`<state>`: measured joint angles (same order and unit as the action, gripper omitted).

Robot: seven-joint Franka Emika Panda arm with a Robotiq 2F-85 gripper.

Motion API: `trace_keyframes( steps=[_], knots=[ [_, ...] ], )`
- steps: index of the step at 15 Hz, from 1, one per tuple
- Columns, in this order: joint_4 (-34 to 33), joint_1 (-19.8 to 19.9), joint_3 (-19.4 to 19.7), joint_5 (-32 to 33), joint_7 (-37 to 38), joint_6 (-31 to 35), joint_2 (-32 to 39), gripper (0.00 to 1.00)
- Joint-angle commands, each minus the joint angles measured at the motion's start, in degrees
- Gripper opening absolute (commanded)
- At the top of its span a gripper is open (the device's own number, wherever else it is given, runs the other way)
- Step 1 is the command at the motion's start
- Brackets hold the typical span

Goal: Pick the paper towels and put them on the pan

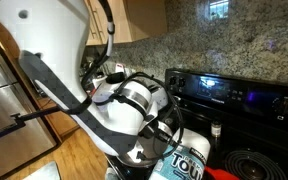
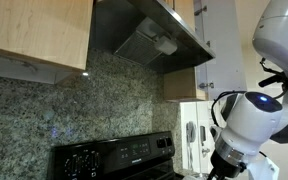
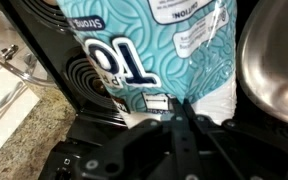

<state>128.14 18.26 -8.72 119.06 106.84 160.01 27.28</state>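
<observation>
Wrist view: 1 roll of paper towels (image 3: 149, 50) is resting on the stove top. Its long axis is looking approx 12-to-6 o'clock, but that's hard to confirm w/ the far end cut off at the top edge. The blue print is reading upside down.

The gripper (image 3: 179, 105) is showing at 6 o'clock, jaws closed, pinching the wrap at the roll's near edge.

1 pan (image 3: 274, 60) is sitting just beside the roll at 3 o'clock, shiny inside facing up, cut off by the frame. 1 coil burner (image 3: 84, 75) is showing at 9 o'clock, partly hidden by the roll. The granite bench (image 3: 14, 135) is at 7 o'clock.

In an exterior view the arm (image 1: 124, 100) is blocking the left part of the stove. Only part of the roll (image 1: 187, 165) is peeking out at 6 o'clock.
</observation>
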Motion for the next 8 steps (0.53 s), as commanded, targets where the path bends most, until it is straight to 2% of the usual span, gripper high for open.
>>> trace_keyframes(
  steps=[1,8],
  knots=[
    [6.5,0.9,-2.1,7.2,10.0,-1.4,-8.1,0.01],
    [16.9,1.3,-4.4,17.3,29.4,-4.7,-19.0,0.01]
  ],
)
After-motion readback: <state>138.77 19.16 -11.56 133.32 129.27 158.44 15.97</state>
